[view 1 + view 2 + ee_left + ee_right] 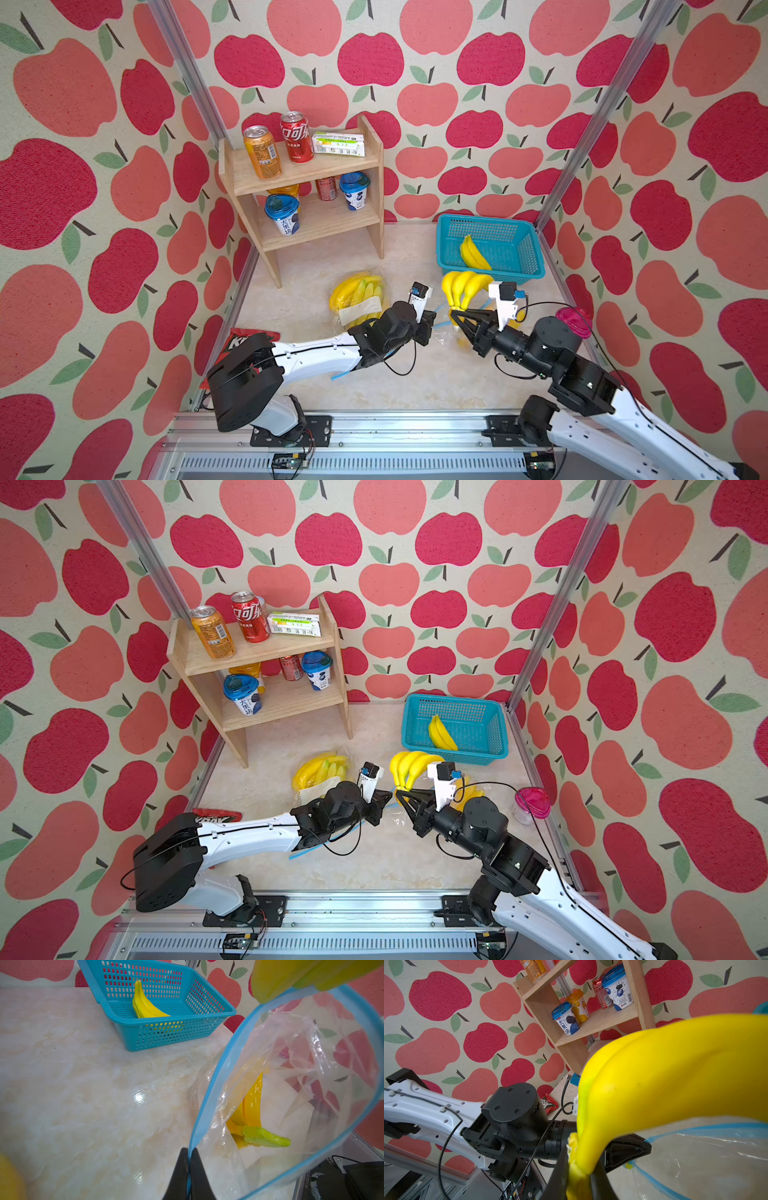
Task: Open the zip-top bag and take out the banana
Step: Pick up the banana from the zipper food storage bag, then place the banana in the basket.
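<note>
Right gripper [579, 1176] clamped on the stem of a yellow banana bunch [675, 1076], with the fruit arching up above the open mouth of the zip-top bag [706, 1157]. Left gripper [188, 1154] pinched tight on the bag's blue zip rim, so the mouth stands open in a wide loop.

Only the right wrist view shows the stem grip close up. Only the left wrist view looks into the bag, where a second banana [252, 1105] lies at the bottom with its green stem toward the opening. The top views alone show the two grippers almost tip to tip, and in both of them the held bunch [463, 286] hangs just in front of the blue basket [498, 272], close to its near rim.

A loose banana [471, 253] rests inside the basket. Away from the basket, toward the left arm's side, lies another bagged bunch [357, 295], partly hidden by the left wrist. Beyond that stands a wooden shelf [307, 174] of cans and cups. A pink-lidded jar [573, 322] sits in front of the basket, by the right arm. A red snack packet [245, 336] lies far from the basket — the left arm covers part of it.

The right arm hides much of the bag in the top views.
</note>
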Controlling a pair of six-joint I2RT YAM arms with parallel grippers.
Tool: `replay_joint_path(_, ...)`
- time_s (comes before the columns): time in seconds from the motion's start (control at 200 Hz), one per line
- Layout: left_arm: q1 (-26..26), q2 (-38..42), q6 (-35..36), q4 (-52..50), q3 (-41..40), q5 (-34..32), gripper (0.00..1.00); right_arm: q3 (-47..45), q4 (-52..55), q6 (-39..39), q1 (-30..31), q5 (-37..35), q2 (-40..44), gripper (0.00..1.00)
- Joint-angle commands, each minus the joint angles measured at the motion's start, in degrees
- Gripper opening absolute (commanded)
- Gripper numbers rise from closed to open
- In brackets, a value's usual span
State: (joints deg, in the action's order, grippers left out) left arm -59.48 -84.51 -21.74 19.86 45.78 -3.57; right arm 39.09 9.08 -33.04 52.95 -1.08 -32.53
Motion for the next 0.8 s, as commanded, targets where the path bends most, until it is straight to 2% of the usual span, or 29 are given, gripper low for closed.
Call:
replay_joint_path(0.0,0.3,1.0,-0.5,-0.7,0.1,0.9,0.04,2.6,-3.3,0.1,-1.3,-1.7,-1.2,0.14)
replay_joint_path(0.11,0.4,0.7,-0.4,-1.1,0.6,0.8,0.02,6.8,-1.5,3.7,-1.3,-3.5,-4.2,0.14)
replay_joint_path(0.21,0.3,0.8,-0.3,-1.9,0.9,0.7,0.01,15.2,1.9,9.3,-1.6,-4.6,-10.5,0.14)
replay_joint_path(0.27,0.3,0.7,-0.2,-1.9,0.9,0.6,0.01,21.1,5.8,13.0,-2.5,-8.1,-15.3,0.14)
replay_joint_path(0.35,0.2,0.7,-0.3,-1.9,1.0,0.8,0.01,26.9,10.9,16.8,-7.2,-10.6,-22.3,0.14)
replay_joint_path(0.48,0.2,0.9,-0.1,-2.4,1.0,0.7,0.01,31.2,12.7,15.9,-21.0,-5.2,-32.7,0.12)
replay_joint_path(0.61,0.3,1.8,0.0,-2.5,0.2,-0.1,0.01,34.4,10.6,15.3,-30.4,-1.7,-43.2,0.12)
replay_joint_path(0.715,0.3,2.1,0.4,-3.1,0.2,-0.2,0.01,41.8,13.5,16.0,-35.8,1.1,-54.8,0.08)
replay_joint_path(0.795,0.3,2.1,0.6,-3.4,0.3,-0.6,0.01,46.9,14.3,16.9,-37.3,1.3,-61.4,0.08)
